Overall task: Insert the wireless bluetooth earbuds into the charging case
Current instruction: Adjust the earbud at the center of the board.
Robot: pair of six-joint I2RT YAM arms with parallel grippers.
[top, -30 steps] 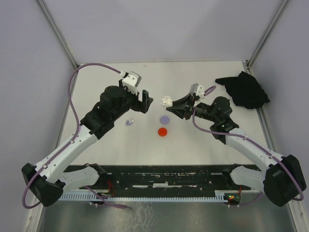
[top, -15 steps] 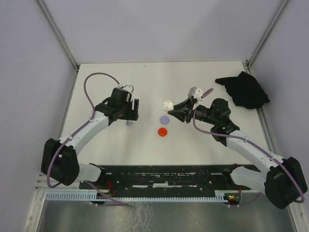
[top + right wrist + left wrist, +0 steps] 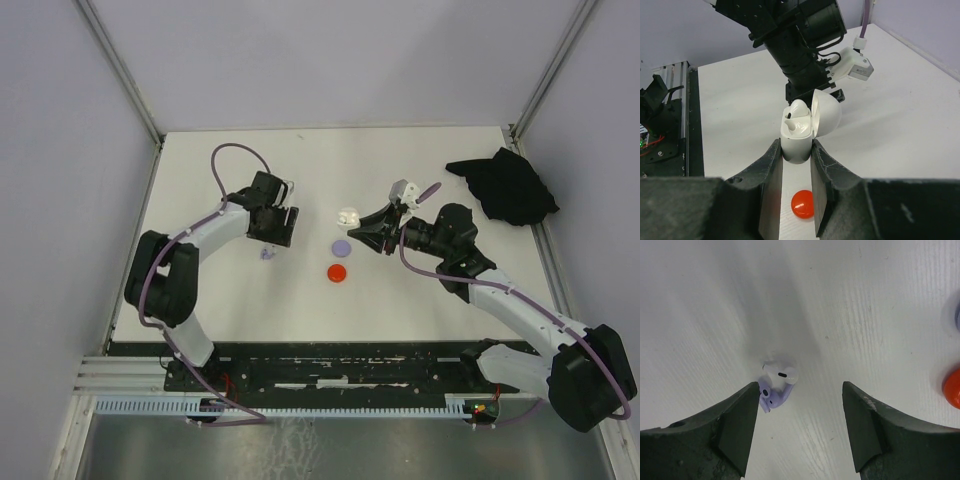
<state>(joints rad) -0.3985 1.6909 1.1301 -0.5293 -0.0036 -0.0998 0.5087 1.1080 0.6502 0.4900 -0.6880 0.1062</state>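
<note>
Just below our open, empty left gripper (image 3: 800, 388), two tiny hooked plastic earbuds (image 3: 777, 383) — one white, one lilac — lie touching on the white table (image 3: 865, 300), nearer the jaw at the wrist view's left. Our right gripper (image 3: 795, 152) pinches the white open-lidded charging case (image 3: 802, 125), well apart.

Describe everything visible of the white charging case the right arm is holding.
The charging case is glossy white plastic, a rounded egg-like shell. Its domed lid stands open, hinged back to one side. What looks like a white earbud sits in the top well. The case is upright, clamped on both sides between the right gripper's fingers, apparently above the table; nothing else touches it.
</note>
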